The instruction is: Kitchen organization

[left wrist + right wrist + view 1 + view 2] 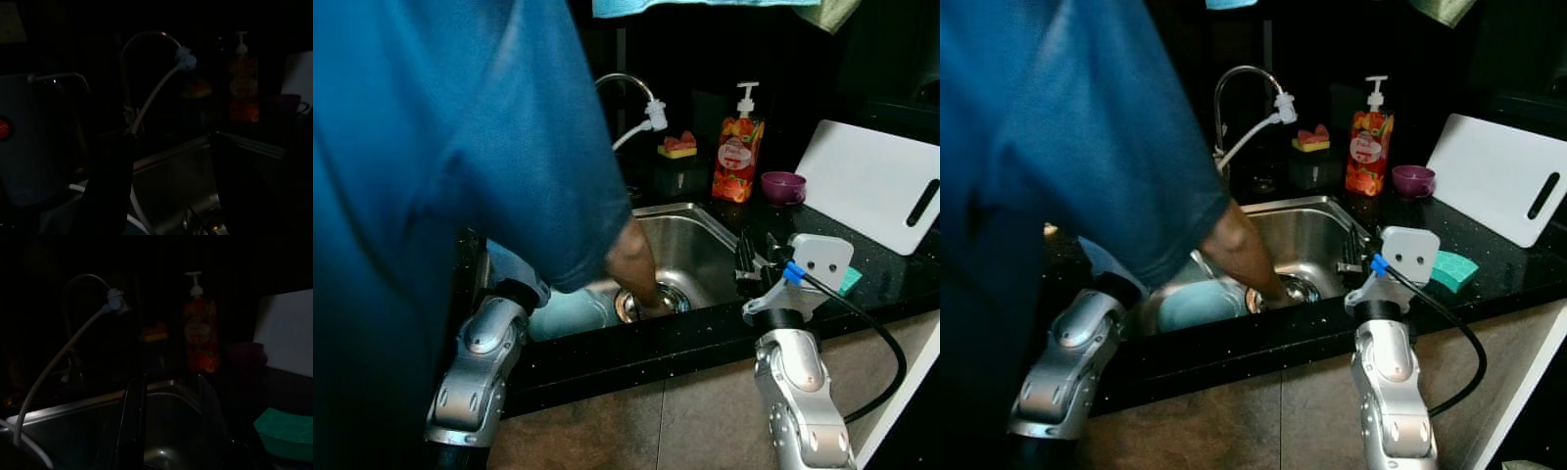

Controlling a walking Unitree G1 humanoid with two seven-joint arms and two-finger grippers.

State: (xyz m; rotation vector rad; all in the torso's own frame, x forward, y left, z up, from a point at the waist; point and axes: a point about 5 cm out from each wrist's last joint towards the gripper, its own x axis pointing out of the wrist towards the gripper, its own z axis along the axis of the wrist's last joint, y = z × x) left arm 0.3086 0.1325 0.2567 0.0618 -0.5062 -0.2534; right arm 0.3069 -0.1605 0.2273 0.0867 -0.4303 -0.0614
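Steel sink [1307, 230], person's hand [1273, 294] at drain, right pincer [745, 262] open, empty, beside rim.

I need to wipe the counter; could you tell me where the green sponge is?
The green sponge lies on the black counter right of the sink, in front of the white cutting board.

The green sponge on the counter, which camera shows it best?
The right eye view: the green sponge lies unblocked on the counter. In the left eye view the right arm's wrist covers most of it; the right wrist view shows it dimly, cut off.
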